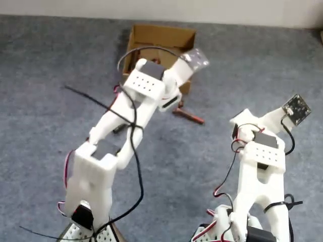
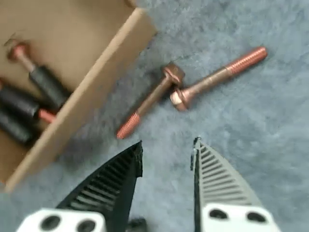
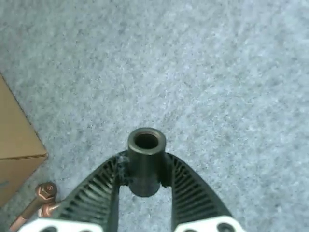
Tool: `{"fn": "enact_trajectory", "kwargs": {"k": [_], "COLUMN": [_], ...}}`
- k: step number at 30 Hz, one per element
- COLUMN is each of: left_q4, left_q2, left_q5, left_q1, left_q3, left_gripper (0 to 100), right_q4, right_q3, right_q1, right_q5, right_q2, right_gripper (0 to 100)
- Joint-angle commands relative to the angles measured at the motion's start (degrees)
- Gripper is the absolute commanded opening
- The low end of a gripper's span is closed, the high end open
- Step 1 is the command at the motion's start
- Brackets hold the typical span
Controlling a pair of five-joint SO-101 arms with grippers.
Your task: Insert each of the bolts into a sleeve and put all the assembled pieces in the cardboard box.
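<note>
High view shows a grey carpet (image 1: 60, 60) with the box (image 1: 161, 35) at the far middle. The left arm (image 1: 136, 101) stretches from the near left up to the near right corner of the box. Two bolts (image 1: 191, 116) lie on the carpet just to the right of this arm and just near of the box. The right arm (image 1: 260, 151) stands at the near right, well apart from the box.

From the left wrist view, the left gripper (image 2: 168, 145) is above the carpet with its jaws wide apart and nothing between them. Just beyond its tips lie one bolt (image 2: 149, 101) and the other bolt (image 2: 219, 77). Their heads meet or almost meet, and their threaded ends point away from each other. One bolt lies close beside the box wall (image 2: 96, 82). Inside the box are assembled pieces (image 2: 43, 79), dark sleeves with bolts in them. How many there are, I cannot tell.

From the right wrist view, the right gripper (image 3: 145, 160) has its jaws closed around a black sleeve (image 3: 145, 169). The sleeve stands between the tips with its open end toward the camera, above bare carpet. A corner of the box (image 3: 14, 140) and the bolt heads (image 3: 43, 193) show off to one side.
</note>
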Motion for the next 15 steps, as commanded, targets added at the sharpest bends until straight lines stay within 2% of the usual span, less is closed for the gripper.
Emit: {"fn": "enact_trajectory", "kwargs": {"k": [1,6,12,15], "left_q4": [0.6,0.7,0.7,0.6], "left_q2": [7.5,14.6,19.9,22.1], "left_q5": [-7.6,-11.9,-15.4,-17.1], "left_q1": [-1.1,-1.2,-1.7,-2.3], "left_q3": [-11.6,-19.0,-22.2,-24.0], "left_gripper": [19,19,19,16], "right_q4": [-1.2,-1.2,-1.2,-1.2], "right_q3": [-0.3,-0.3,-0.3,-0.3], "right_q1": [0.4,0.4,0.4,0.3], "right_q5": [-0.8,-0.8,-0.8,-0.8], "right_q2": [-1.5,-1.5,-1.5,-1.5], "right_gripper": [0.4,0.4,0.4,0.4]}}
